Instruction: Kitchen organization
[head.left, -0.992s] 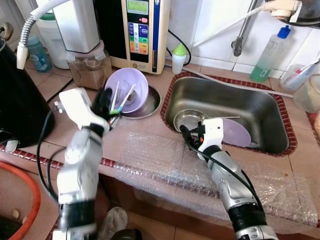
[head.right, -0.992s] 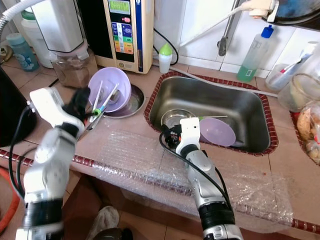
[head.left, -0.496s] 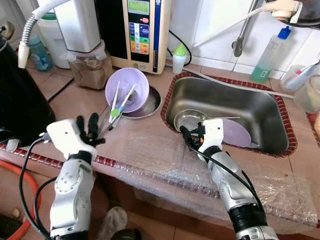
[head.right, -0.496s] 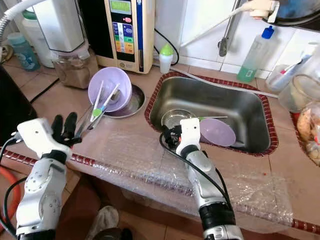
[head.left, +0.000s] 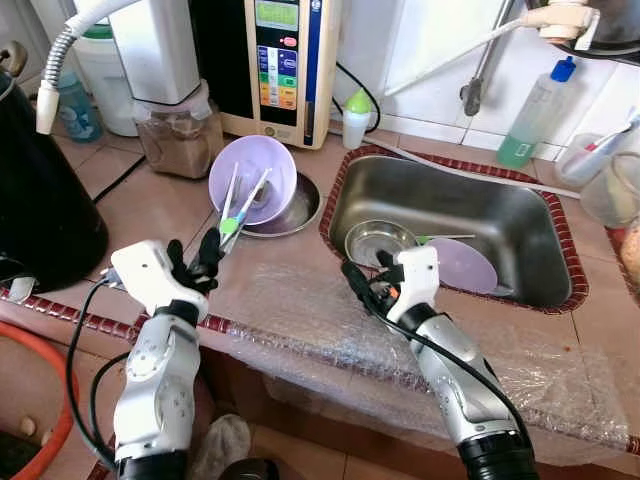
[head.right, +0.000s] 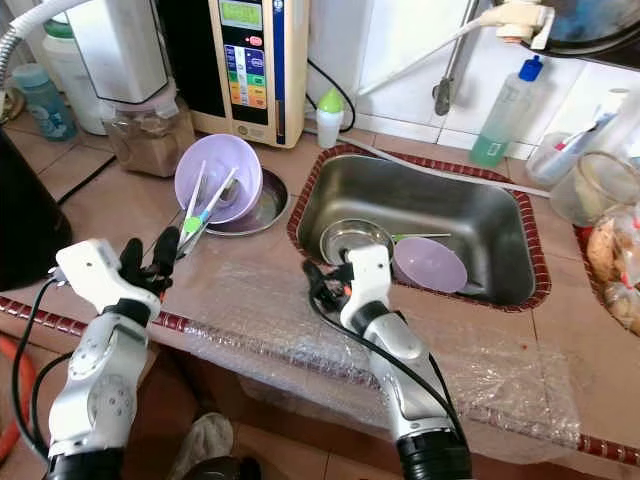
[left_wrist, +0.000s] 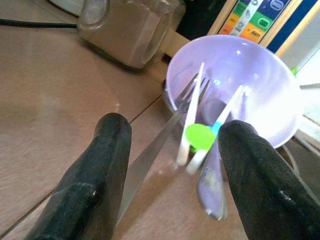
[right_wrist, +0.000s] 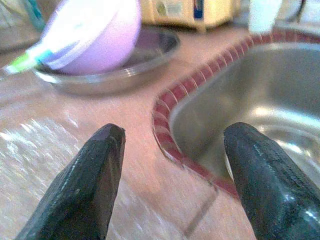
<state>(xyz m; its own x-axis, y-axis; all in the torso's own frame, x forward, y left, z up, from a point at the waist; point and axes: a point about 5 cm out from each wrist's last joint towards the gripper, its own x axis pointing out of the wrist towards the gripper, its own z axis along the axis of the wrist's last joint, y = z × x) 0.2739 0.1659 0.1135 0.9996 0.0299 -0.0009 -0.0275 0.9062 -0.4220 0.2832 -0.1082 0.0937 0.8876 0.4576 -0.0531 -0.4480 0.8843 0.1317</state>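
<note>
Lilac plastic bowl, light and likely slippery, tilts in a steel dish far-left of the sink; left gripper, fingers apart, faces its protruding utensils; right gripper spread too.

Bright even daylight, glare on the purple bowl, right wrist view blurred, soft shadows

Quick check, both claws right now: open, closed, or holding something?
Left claw: open, empty, pointed at the utensils leaning in the purple bowl.
Right claw: open, empty, over the counter edge beside the sink.
</note>
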